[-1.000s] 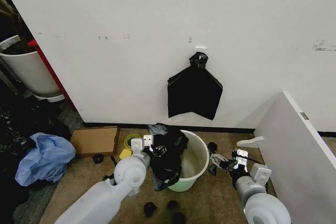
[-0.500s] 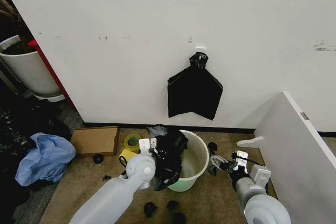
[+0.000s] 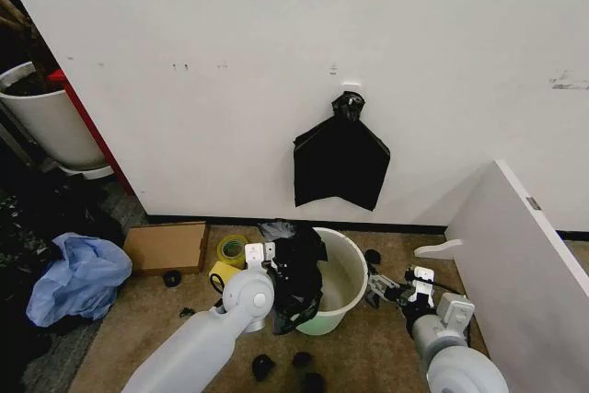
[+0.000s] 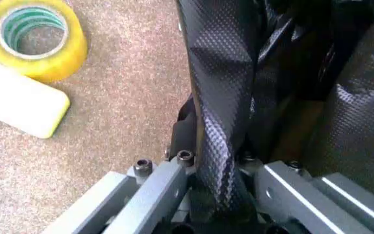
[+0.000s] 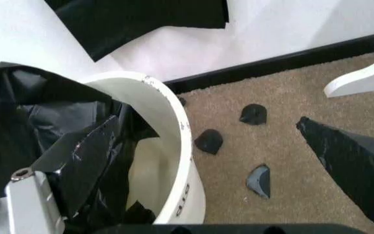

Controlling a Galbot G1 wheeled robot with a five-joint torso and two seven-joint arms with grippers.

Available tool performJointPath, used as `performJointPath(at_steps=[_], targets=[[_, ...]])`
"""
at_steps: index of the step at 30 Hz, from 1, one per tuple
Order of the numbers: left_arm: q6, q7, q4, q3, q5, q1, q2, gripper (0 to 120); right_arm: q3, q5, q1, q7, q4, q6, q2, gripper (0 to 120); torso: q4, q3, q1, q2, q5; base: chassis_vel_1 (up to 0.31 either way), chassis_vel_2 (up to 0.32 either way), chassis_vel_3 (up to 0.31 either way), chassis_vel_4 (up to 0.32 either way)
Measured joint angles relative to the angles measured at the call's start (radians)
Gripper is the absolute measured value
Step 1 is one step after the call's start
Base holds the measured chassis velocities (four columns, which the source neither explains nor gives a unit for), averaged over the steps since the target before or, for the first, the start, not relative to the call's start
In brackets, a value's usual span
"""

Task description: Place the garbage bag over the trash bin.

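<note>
The trash bin [image 3: 342, 281] is a small white bucket on the carpet near the wall. The garbage bag [image 3: 293, 275], glossy black and wrinkled, hangs bunched over the bin's left rim and down its outside. My left gripper [image 3: 273, 260] is at that rim, shut on a twisted fold of the garbage bag [image 4: 221, 146], which runs between its grey fingers [image 4: 158, 187]. My right gripper [image 3: 379, 288] hovers low just right of the bin, open and holding nothing. In the right wrist view the bin's rim [image 5: 173, 119] is bare on the right side, with the bag [image 5: 50, 122] heaped across the left side.
A flat black bag bundle [image 3: 340, 161] hangs on the wall above the bin. A yellow tape roll [image 4: 34, 36] and a pale block [image 4: 21, 102] lie left of it, then a cardboard box [image 3: 166, 246], a blue plastic heap [image 3: 78, 278] and a white planter [image 3: 46, 121]. A white panel [image 3: 520, 246] stands at the right.
My left arm has moved down, and its gripper has just closed on the bag. The right gripper has hardly moved.
</note>
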Motion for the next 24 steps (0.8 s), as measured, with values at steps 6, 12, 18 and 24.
performJointPath(at_steps=[6, 12, 18, 24], targets=[[-0.054, 0.015, -0.025, -0.028, 0.034, 0.011, 0.007, 1, 0.005, -0.027, -0.018, -0.011, 0.034, 0.007, 0.0, 100, 0.0001, 0.0, 0.0, 0.0, 0.0002, 0.0, 0.0, 0.0, 0.0], [-0.107, 0.068, -0.069, -0.047, 0.095, 0.024, 0.029, 1, 0.011, -0.077, -0.028, -0.034, 0.117, 0.011, -0.019, 100, 0.0001, 0.0, 0.0, 0.0, 0.0001, 0.0, 0.0, 0.0, 0.0], [-0.123, 0.117, -0.11, -0.039, 0.178, 0.02, 0.061, 1, 0.009, -0.182, -0.022, -0.15, 0.204, -0.016, -0.086, 100, 0.0, 0.0, 0.0, 0.0, 0.0001, 0.0, 0.0, 0.0, 0.0], [-0.108, 0.117, -0.114, 0.022, 0.221, -0.018, 0.057, 1, -0.043, -0.198, 0.087, -0.248, 0.218, -0.099, -0.186, 100, 0.0005, 0.0, 0.0, 0.0, 0.0005, 0.0, 0.0, 0.0, 0.0]])
